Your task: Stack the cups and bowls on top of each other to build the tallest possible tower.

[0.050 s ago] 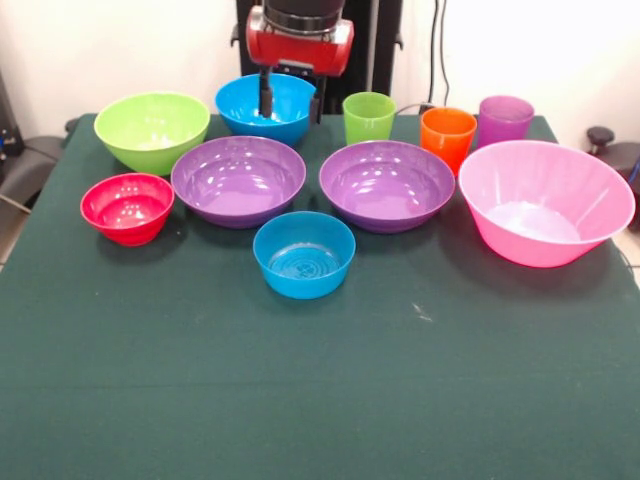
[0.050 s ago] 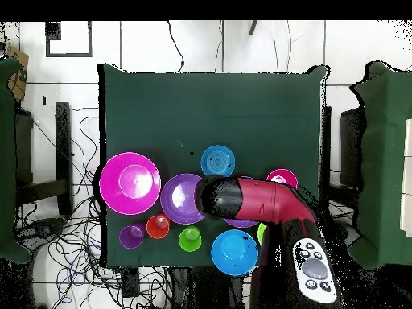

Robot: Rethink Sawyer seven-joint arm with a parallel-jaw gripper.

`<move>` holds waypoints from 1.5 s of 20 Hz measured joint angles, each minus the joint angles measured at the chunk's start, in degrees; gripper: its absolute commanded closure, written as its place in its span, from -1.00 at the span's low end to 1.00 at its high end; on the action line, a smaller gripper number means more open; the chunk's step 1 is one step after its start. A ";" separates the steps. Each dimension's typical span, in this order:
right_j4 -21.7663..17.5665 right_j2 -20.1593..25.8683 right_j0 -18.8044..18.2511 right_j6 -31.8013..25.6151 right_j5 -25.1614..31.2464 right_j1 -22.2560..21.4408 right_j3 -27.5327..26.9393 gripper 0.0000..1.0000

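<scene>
My gripper [image 1: 291, 112] hangs open and empty from the red wrist, its two dark fingers [image 1: 266, 98] showing in front of the far blue bowl [image 1: 240, 105]. From above, the wrist covers the gap between the two purple bowls [image 1: 238, 180] [image 1: 387, 185], and the fingers are hidden. A lime green bowl [image 1: 150, 125], a small red bowl [image 1: 127, 207], a near blue bowl [image 1: 304, 255] and a big pink bowl [image 1: 545, 200] stand apart. The green cup [image 1: 368, 118], orange cup [image 1: 447, 135] and purple cup [image 1: 504, 118] stand upright in a row. Nothing is stacked.
A dark green cloth [image 1: 320, 400] covers the table, bare across its front half. From above, the arm [image 2: 265, 201] hides most of one purple bowl and the lime bowl. Cables lie on the floor around the table [image 2: 209, 96].
</scene>
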 measured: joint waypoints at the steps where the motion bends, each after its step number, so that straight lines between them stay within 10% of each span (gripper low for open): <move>1: 0.00 0.00 -0.05 0.00 0.01 -0.25 0.01 -1.00; 19: -0.27 -0.06 -6.69 0.00 -4.62 -2.43 6.16 -1.00; 30: -0.39 -0.36 -5.99 0.09 -22.15 3.50 11.99 -1.00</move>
